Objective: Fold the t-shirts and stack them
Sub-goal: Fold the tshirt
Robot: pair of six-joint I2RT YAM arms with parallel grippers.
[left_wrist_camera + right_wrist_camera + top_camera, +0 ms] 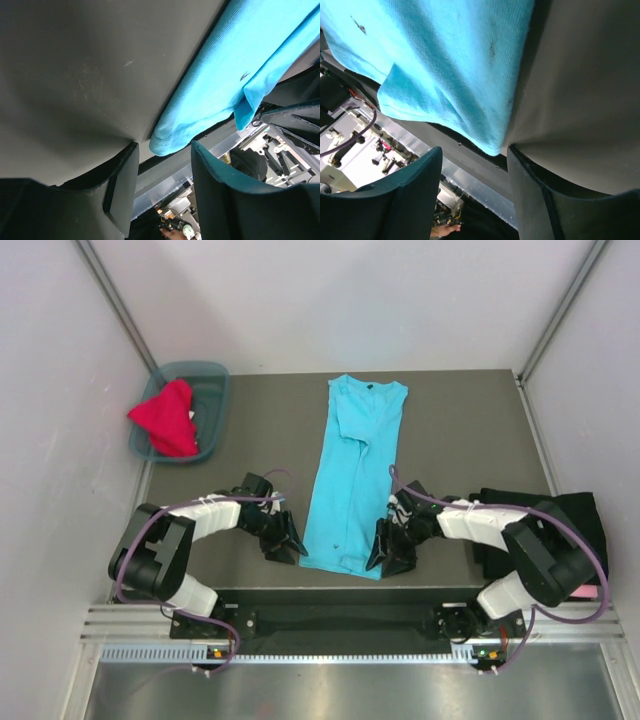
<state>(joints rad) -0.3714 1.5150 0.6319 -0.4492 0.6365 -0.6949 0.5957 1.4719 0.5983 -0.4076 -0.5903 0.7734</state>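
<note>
here, the turquoise t-shirt (355, 475) is laid down the middle of the table (250, 430) as a long narrow strip. its sleeves are turned in, the collar is at the far end and the hem at the near edge, so a crosswise fold is judged to be the step in hand. the left gripper (288, 543) is set low at the hem's left corner and the right gripper (388, 552) at its right corner, mirrored, presumably so that both corners can be lifted together and the hem kept level. in each wrist view the jaws are seen parted, with the hem corner lying just ahead of the gap between the fingers. nothing is pinched yet by either. the red shirt (168, 418) is left heaped in the teal tub (215, 380) at the far left. the black shirt (575, 515) is kept at the right edge with a bit of pink shirt (588, 592) showing beside it, apart from the folding.
</note>
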